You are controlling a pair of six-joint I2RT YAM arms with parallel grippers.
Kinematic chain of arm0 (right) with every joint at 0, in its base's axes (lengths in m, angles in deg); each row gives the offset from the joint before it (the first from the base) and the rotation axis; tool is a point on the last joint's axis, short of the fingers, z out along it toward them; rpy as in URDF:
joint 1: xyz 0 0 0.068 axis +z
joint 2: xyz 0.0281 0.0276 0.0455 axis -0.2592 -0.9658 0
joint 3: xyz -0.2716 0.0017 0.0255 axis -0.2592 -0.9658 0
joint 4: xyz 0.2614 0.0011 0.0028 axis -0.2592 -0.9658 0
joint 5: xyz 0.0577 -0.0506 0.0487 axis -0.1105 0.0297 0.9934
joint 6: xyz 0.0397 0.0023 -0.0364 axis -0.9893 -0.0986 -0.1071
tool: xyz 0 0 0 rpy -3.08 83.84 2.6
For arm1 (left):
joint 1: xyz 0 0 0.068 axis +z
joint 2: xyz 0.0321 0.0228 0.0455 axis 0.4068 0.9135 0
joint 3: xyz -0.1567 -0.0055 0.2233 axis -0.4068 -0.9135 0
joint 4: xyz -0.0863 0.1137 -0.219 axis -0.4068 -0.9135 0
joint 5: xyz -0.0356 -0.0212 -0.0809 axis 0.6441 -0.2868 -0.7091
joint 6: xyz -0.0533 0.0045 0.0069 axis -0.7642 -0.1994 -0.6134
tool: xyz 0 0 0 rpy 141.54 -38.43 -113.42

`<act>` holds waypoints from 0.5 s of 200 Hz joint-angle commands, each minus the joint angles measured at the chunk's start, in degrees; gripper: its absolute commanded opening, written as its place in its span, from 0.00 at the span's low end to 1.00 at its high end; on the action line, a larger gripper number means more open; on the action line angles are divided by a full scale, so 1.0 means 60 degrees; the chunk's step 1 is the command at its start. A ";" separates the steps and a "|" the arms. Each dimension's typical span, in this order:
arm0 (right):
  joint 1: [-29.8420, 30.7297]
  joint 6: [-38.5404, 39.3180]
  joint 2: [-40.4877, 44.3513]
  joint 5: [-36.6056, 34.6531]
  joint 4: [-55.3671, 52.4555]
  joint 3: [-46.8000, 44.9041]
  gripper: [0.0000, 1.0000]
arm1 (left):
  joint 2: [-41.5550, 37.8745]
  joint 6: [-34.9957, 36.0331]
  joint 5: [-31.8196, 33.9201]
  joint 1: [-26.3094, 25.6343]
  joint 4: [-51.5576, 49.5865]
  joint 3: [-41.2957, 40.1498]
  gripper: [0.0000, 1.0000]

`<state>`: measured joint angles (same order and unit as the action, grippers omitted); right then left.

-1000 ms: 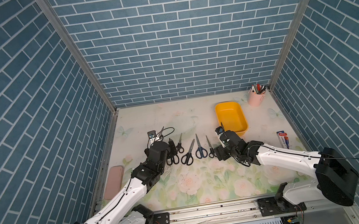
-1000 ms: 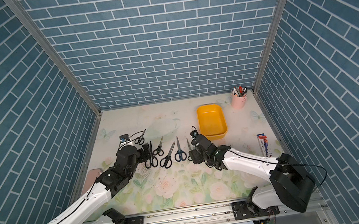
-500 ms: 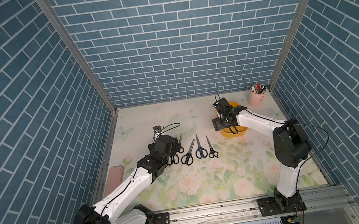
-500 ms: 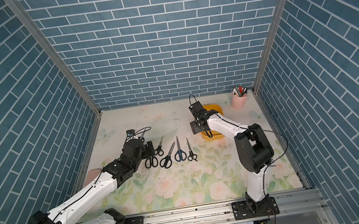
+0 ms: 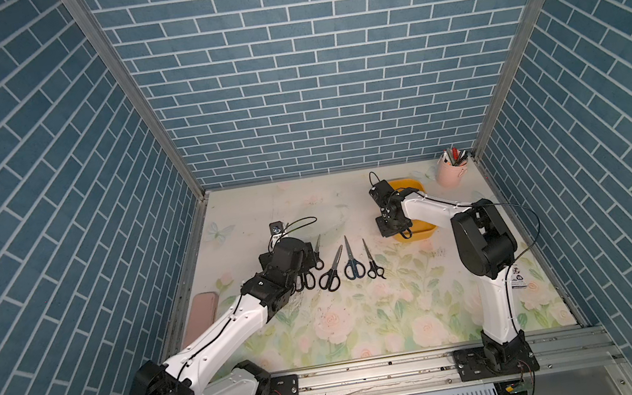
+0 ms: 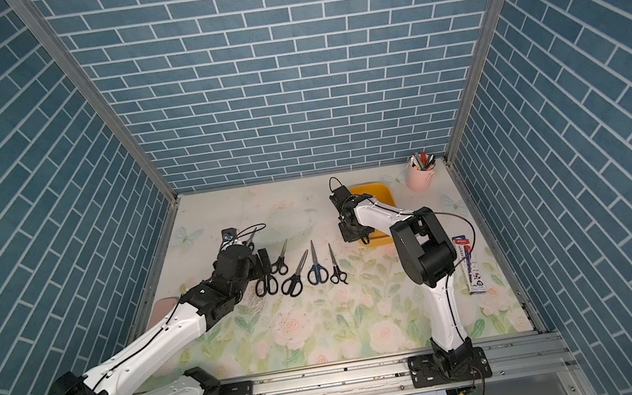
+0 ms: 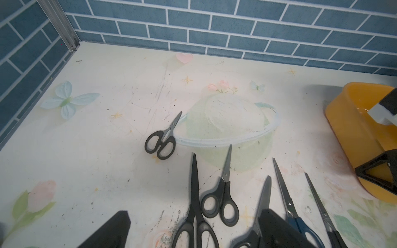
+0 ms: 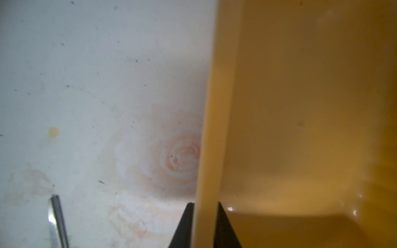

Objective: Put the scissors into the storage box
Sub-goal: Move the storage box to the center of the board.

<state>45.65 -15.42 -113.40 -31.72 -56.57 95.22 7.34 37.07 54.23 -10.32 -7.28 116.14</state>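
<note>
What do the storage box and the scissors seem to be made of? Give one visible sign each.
Box: probably glossy yellow-orange plastic; smooth moulded wall with small highlights. Scissors: blades look like bare silver metal, with a grey sheen; handles probably matt black plastic.

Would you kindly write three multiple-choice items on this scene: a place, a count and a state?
1. Where is the pink pen cup? A in the back corner, beyond the storage box; B inside that box; C at the near edge.
2. How many pairs of scissors show in the left wrist view? A four; B eight; C six.
3. The right claw is: A open; B shut on the storage box's rim; C shut on scissors.
Answers: 1 A, it stands where the walls meet; 2 C, six count out there; 3 B, its fingers pinch the yellow wall.
</note>
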 commanded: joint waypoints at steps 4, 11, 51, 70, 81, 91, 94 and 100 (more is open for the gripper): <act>0.0311 -0.1182 0.0807 -0.0462 -0.0467 -0.0659 0.04 | 0.0009 0.0142 0.0108 -0.0030 -0.0285 0.0259 1.00; 0.0485 -0.1387 0.1015 -0.0500 -0.0438 -0.0884 0.03 | 0.0041 0.0132 0.0055 -0.0029 -0.0335 0.0360 1.00; 0.1498 -0.2368 0.1561 -0.0153 -0.0565 -0.1891 0.00 | 0.0053 0.0098 0.0163 -0.0022 -0.0491 0.0462 1.00; 0.1900 -0.2493 0.1682 0.0120 -0.0633 -0.2224 0.00 | -0.0056 0.0109 0.0253 -0.0029 -0.0694 0.0441 1.00; 0.2093 -0.2534 0.1780 0.0098 -0.0670 -0.2371 0.00 | -0.0141 0.0135 0.0357 -0.0022 -0.0774 0.0379 1.00; 0.2191 -0.2555 0.1860 0.0106 -0.0753 -0.2479 0.00 | -0.0240 0.0178 0.0422 -0.0021 -0.0811 0.0313 1.00; 0.2201 -0.2538 0.1894 0.0132 -0.0752 -0.2501 0.00 | -0.0272 0.0202 0.0433 -0.0023 -0.0832 0.0299 1.00; 0.2211 -0.2519 0.1954 0.0157 -0.0787 -0.2569 0.00 | -0.0309 0.0230 0.0480 -0.0008 -0.0870 0.0265 1.00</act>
<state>58.44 -28.25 -103.59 -32.58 -57.99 81.67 7.16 37.27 55.08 -10.32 -10.23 117.95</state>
